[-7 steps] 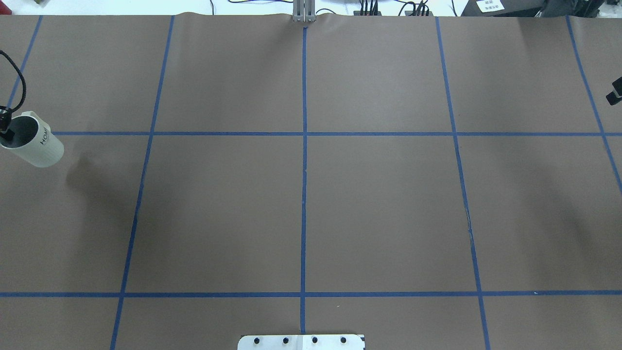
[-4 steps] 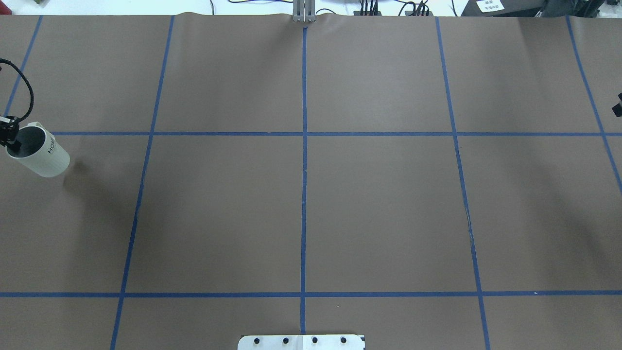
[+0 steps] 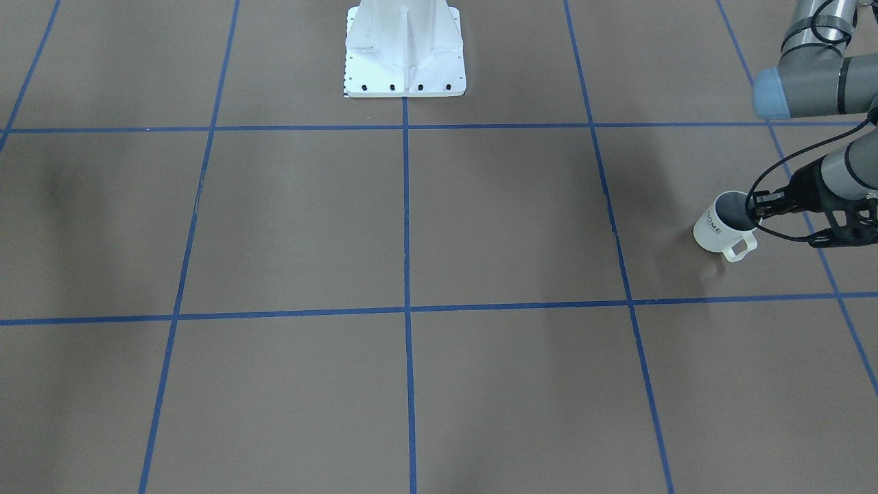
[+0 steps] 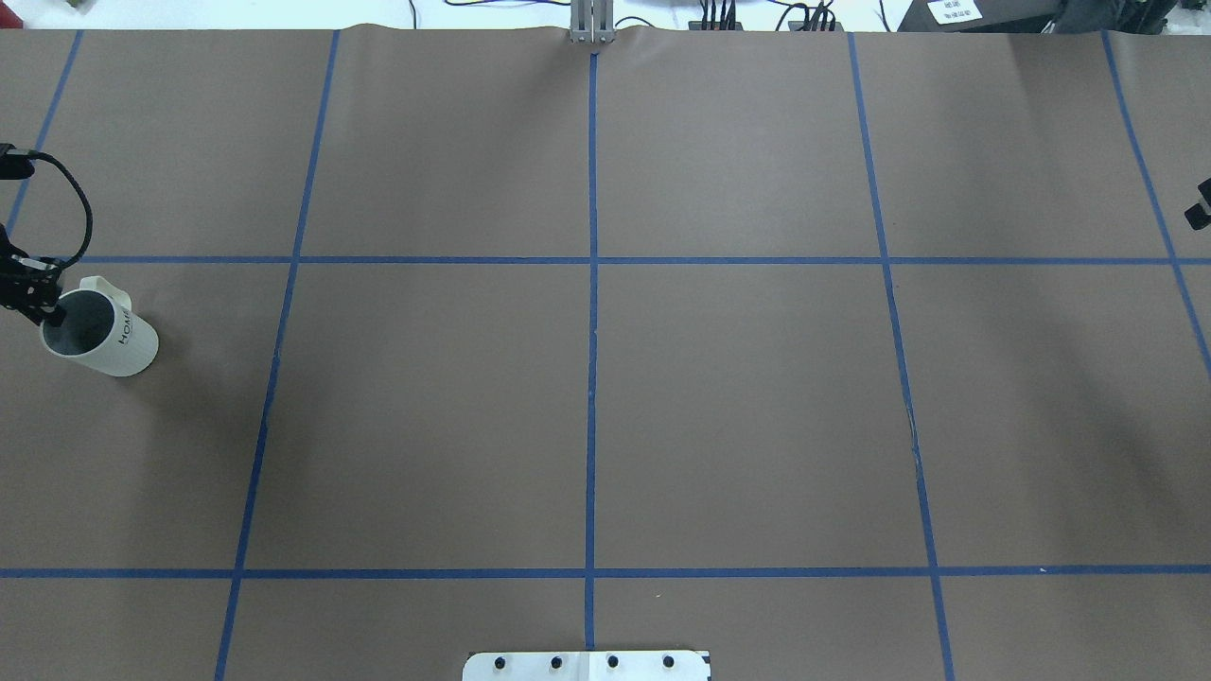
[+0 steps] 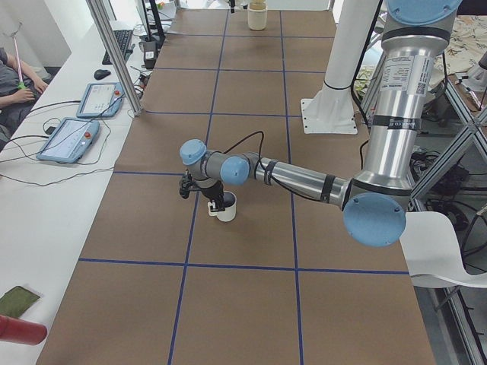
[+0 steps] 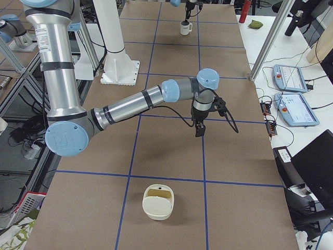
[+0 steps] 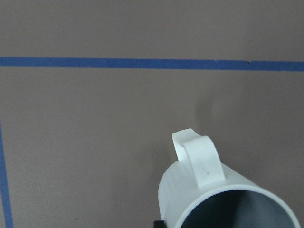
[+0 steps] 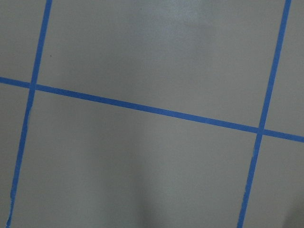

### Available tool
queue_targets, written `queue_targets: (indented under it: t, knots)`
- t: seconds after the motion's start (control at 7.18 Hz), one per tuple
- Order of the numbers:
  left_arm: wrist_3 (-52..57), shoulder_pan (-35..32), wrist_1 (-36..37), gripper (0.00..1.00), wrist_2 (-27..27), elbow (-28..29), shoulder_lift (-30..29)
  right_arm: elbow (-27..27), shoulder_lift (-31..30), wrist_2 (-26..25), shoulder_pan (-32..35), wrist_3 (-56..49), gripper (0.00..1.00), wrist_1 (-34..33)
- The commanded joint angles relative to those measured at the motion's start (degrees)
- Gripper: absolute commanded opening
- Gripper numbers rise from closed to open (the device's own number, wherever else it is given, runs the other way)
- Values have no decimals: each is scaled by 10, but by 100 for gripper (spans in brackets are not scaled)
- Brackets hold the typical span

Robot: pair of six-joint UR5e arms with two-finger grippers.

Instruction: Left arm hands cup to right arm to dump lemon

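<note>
White cup (image 3: 713, 230) rim-clamped in left pincer (image 3: 755, 208): set-down step, I judge. Next needs left pincer letting go; right pincer's (image 6: 199, 130) spread I cannot tell.

The left wrist view's bottom edge cuts off the cup (image 7: 180, 199). Overhead, the left edge cuts the left tool (image 4: 47, 307); the right tool (image 4: 1200, 210) is a sliver at the right edge, its grip unreadable. The cup's dark inside cannot be made out.

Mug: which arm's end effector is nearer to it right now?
Left. The left end effector grips the mug by its rim near the table's left end; the right end effector hangs far off over the opposite end.
</note>
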Motion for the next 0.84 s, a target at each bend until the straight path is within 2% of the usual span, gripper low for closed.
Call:
queue_targets:
  t: [0.0,0.28,0.42,0.56,0.7]
  knots:
    - [1,1,5,100,0,-51,27,2,0,-1,0,0,100,-3]
    - [-1,-10,5,100,14,-118,44,1,-11,-7,3,-3,100,-2]
    - [-5,-18,-1,100,51,-118,38,2,-21,-7,13,-9,100,0]
    - [-15,-20,-1,100,100,-114,9,-1,-22,-7,24,-10,100,0]
    - [-5,-46,-5,100,113,-111,0,-2,-23,-12,34,-10,100,0]
